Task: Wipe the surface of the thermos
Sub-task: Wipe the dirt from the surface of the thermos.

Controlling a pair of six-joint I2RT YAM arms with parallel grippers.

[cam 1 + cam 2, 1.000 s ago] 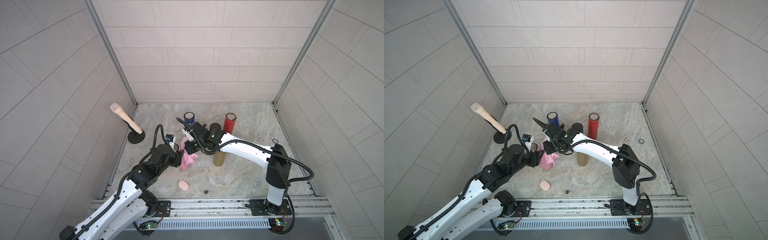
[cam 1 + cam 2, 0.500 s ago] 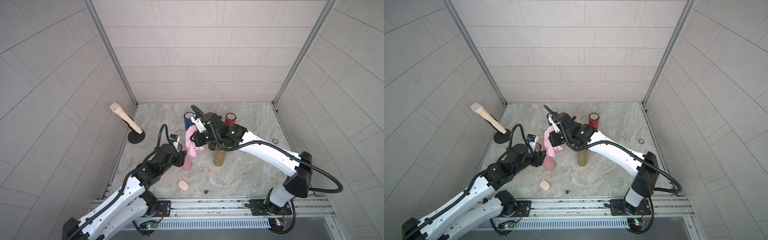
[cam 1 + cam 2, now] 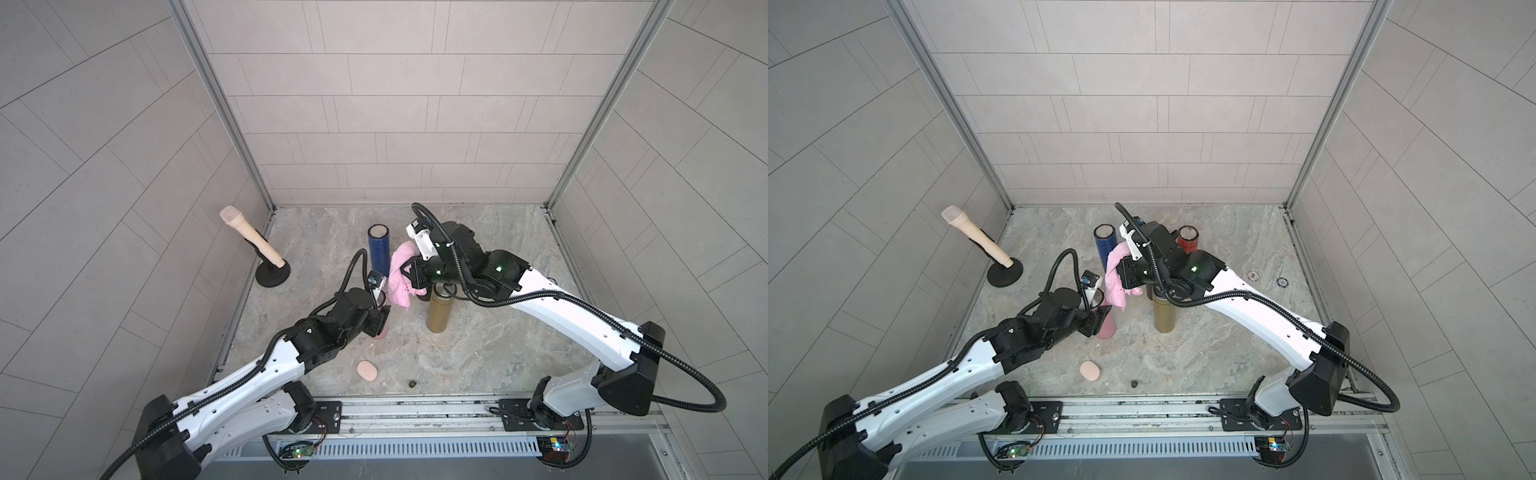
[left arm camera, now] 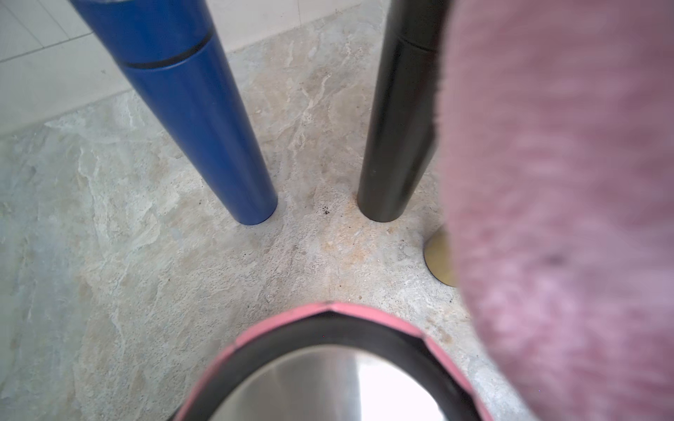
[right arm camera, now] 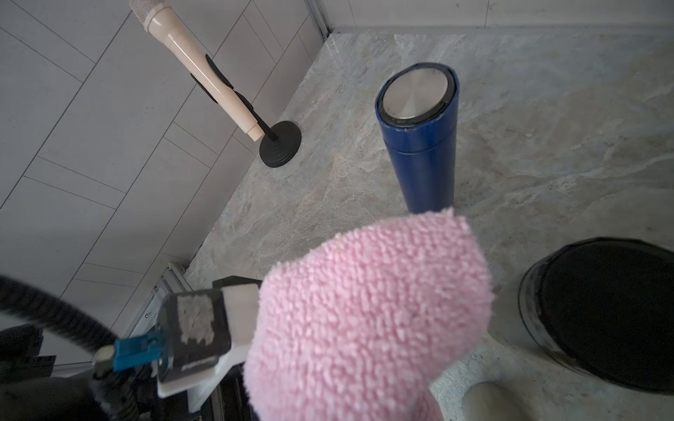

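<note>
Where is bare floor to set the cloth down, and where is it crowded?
Free: between the microphone stand and the blue thermos; the back right corner, beyond the red thermos; the front, between the beige pad and the gold thermos. Crowded: the middle, around the pink thermos and cloth.

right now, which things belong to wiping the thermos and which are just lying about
Job: slim pink thermos, in left gripper; fluffy pink cloth, in right gripper.
Lying about: blue thermos; black thermos; gold thermos; red thermos; beige microphone on stand; peach oval pad.
</note>
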